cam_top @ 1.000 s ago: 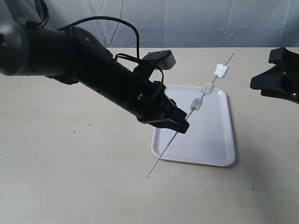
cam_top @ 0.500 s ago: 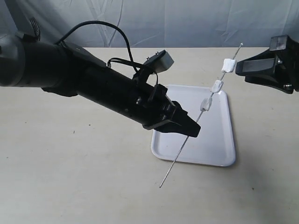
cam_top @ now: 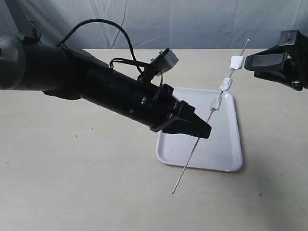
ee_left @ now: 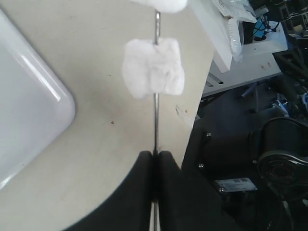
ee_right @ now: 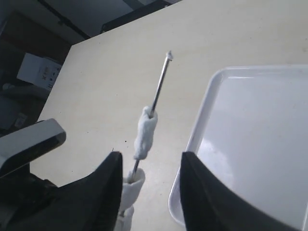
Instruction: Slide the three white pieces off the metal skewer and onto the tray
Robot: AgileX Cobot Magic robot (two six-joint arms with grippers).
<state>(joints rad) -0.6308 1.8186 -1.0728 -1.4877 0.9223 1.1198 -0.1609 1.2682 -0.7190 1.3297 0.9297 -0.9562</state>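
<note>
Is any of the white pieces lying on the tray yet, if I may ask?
No, all three white pieces sit threaded on the raised metal skewer, none on the tray.

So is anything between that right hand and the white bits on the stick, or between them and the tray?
Nothing visible. The open right hand is close to the top white piece, the skewer beyond it is free, and the tray is bare.

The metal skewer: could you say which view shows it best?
Exterior view: the metal skewer shows end to end, with all three white pieces. The left wrist view shows only a short stretch at the left tool; the right wrist view, its tip end.
</note>
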